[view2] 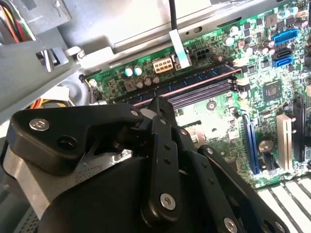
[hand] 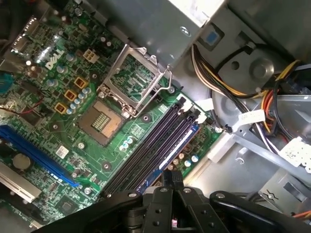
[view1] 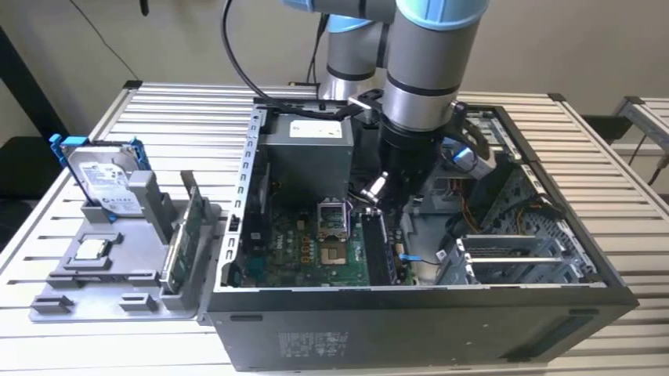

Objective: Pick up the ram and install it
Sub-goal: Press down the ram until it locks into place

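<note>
The ram [hand: 170, 154], a thin dark blue stick, stands on edge in the outermost of the memory slots [hand: 146, 155], beside the motherboard's edge. In the exterior view the ram [view1: 377, 247] runs along the green motherboard [view1: 313, 251] inside the open computer case [view1: 418, 313]. My gripper [view1: 378, 196] reaches down into the case over the slots. In both wrist views the black fingers are drawn together, and the gripper [hand: 171, 180] sits just over the stick near one end. I cannot tell whether the tips touch it. The gripper [view2: 158, 104] hides that part of the slots [view2: 204, 85].
The open processor socket [hand: 133, 80] lies beside the slots. Cable bundles [hand: 252, 107] and the case's metal frame crowd the other side. On the exterior view's left, a grey fixture [view1: 63, 301] holds a hard drive in a blue bracket [view1: 105, 176] and an upright green card [view1: 188, 235].
</note>
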Action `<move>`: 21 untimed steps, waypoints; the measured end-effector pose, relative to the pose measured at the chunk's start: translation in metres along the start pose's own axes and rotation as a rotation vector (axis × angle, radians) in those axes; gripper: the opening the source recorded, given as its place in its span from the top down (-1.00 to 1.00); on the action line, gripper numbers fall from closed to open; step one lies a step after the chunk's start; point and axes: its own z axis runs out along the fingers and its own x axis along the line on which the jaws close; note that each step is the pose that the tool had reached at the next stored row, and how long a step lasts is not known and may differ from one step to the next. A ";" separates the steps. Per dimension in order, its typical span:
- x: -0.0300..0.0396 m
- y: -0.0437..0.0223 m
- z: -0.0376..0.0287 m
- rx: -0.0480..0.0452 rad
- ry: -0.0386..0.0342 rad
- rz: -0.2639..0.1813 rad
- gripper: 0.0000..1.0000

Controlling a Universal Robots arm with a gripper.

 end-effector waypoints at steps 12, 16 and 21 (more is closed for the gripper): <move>0.0000 0.0000 0.0008 -0.0116 0.0086 -0.131 0.79; 0.0001 0.0000 0.0014 -0.0117 0.0060 -0.187 0.79; 0.0001 0.0001 0.0026 -0.0112 0.0015 -0.277 0.79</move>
